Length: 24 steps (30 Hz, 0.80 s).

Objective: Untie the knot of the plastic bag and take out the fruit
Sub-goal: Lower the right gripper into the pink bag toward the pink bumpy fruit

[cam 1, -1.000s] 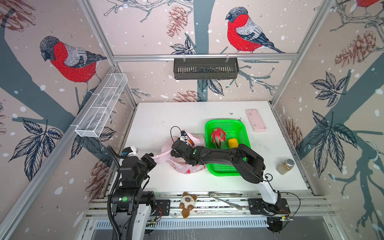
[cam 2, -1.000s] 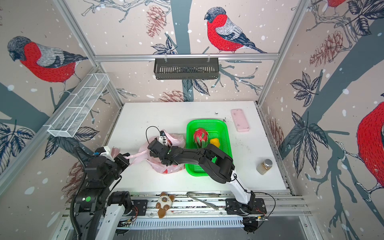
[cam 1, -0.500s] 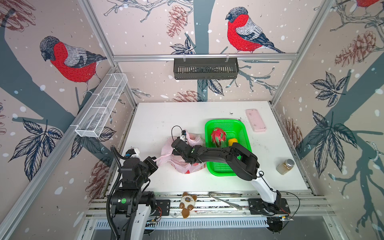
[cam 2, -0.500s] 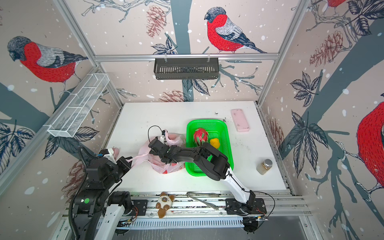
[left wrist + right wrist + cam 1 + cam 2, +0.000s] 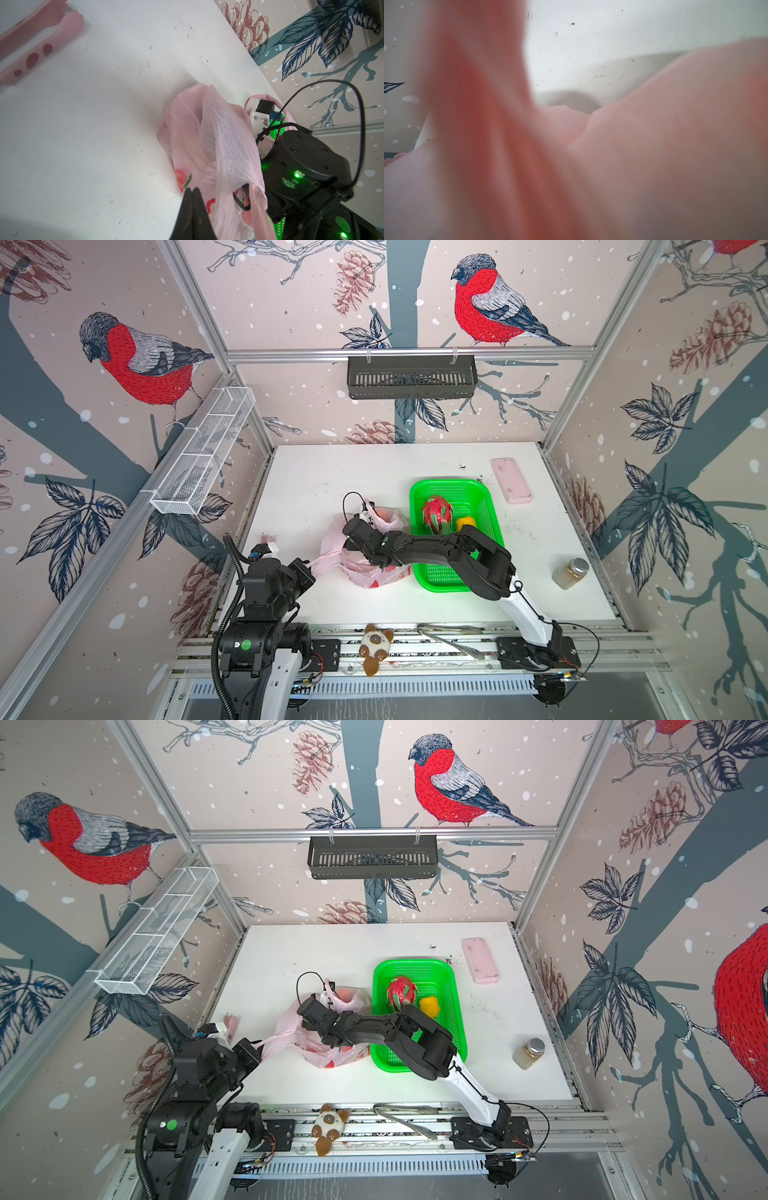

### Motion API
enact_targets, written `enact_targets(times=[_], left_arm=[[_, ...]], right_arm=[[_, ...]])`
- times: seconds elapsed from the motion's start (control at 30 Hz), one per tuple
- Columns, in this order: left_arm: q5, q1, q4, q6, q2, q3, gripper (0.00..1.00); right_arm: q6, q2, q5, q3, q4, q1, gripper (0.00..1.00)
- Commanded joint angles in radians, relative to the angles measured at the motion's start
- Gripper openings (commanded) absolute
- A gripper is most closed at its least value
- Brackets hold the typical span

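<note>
My left fingers (image 5: 189, 204) pinch shut a taut handle of the plastic bag (image 5: 362, 577); my right fingers (image 5: 352, 536) sit inside it, state unclear.

Both top views are bright and evenly lit from overhead. The white worktop (image 5: 332, 481) glows without harsh glare, and the shadows on it are short and soft. The wide lens bows the frame rails (image 5: 195, 306) near the picture edges. The left wrist view is sharp, with the left claw (image 5: 192, 194) a dark silhouette. The right wrist view is nearly all blur: the plastic bag (image 5: 654, 155) fills it, out of focus, and only the speckled worktop behind is crisp.
</note>
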Motion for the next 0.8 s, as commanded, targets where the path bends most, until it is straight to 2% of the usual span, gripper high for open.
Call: enact_targets(times=[0.0,0.43,0.77], left_arm=[[-0.063,0.000,-0.033,-0.014,-0.012,0.001,0.00],[-0.135,-0.001,-0.039,-0.059,-0.035,-0.032,0.00],[-0.135,-0.001,-0.008,-0.084,-0.033,-0.054,0.00]], right_arm=[[-0.027,-0.027,0.019,-0.018,0.002,0.007,0.69],[-0.075,-0.159,0.035,-0.168,0.048,0.030,0.47],[-0.127,-0.236,0.004,-0.215,0.063,0.040,0.42]])
